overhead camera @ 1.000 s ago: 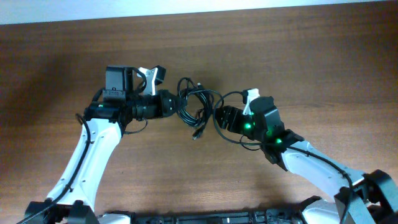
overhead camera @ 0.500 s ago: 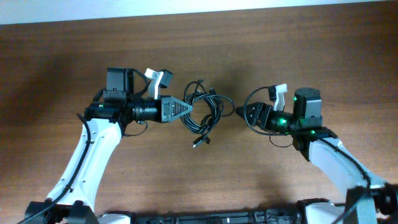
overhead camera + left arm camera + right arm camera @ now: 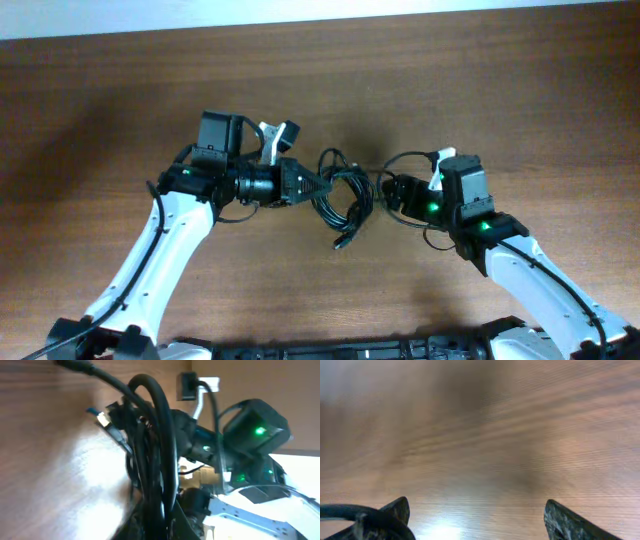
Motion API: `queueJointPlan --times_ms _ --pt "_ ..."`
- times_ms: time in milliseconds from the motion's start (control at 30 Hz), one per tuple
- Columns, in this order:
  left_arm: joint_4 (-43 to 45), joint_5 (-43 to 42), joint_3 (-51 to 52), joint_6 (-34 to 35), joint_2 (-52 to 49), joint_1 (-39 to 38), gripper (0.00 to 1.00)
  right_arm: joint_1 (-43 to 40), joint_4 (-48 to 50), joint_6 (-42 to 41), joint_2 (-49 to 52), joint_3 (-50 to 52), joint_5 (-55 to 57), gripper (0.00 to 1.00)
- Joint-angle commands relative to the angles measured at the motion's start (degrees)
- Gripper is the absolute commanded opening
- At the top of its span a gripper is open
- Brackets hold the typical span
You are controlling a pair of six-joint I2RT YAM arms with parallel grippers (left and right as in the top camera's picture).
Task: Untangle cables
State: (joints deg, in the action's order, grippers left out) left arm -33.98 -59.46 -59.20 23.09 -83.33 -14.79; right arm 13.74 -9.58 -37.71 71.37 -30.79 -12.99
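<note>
The cables [image 3: 340,195] are a bunch of thin black loops near the table's middle, with one plug end [image 3: 342,242] trailing toward the front. My left gripper [image 3: 318,185] comes in from the left and is shut on the cables. In the left wrist view the cables [image 3: 155,460] rise out of my left gripper [image 3: 160,527], pinched between the jaws. My right gripper [image 3: 384,190] sits just right of the bunch and points at it. In the right wrist view my right gripper [image 3: 476,510] is open with only bare wood between its fingertips. A black cord [image 3: 350,510] crosses beside its left finger.
The brown wooden table [image 3: 500,90] runs to a pale strip along the far edge. A thicker black wire [image 3: 405,158] loops over the right wrist. The right arm [image 3: 250,425], with a green light on it, fills the background of the left wrist view.
My left gripper has carried the cable bunch to the right. My right gripper swung out to the right, came back left close to the bunch, and its jaws have spread wider.
</note>
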Motion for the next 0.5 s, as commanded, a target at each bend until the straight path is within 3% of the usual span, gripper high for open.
queueJointPlan --times_ms 0,167,267,333,400,467 --pt "0.26 -9.88 -0.85 0.22 0.87 0.68 0.00 -4.50 -6.23 -1.36 0.13 0.55 13.51 0.85" --pt "0.33 -10.60 -0.85 -0.92 0.96 0.70 0.00 -21.94 -9.07 -1.07 0.13 0.55 8.24 0.85" --pt "0.28 -4.46 -0.85 -4.35 0.96 0.68 0.00 -27.58 -9.05 0.66 0.13 0.55 2.95 0.86" --pt "0.28 1.44 -0.85 -8.46 0.96 0.61 0.00 -29.64 -9.01 7.41 0.13 0.55 -9.51 0.93" --pt "0.24 3.98 -0.85 -20.65 0.96 0.52 0.00 -29.40 -6.01 25.16 0.13 0.55 -34.67 0.97" --pt "0.20 3.78 -0.85 -28.70 0.96 0.09 0.00 -29.40 -3.93 38.34 0.13 0.55 -57.83 0.97"
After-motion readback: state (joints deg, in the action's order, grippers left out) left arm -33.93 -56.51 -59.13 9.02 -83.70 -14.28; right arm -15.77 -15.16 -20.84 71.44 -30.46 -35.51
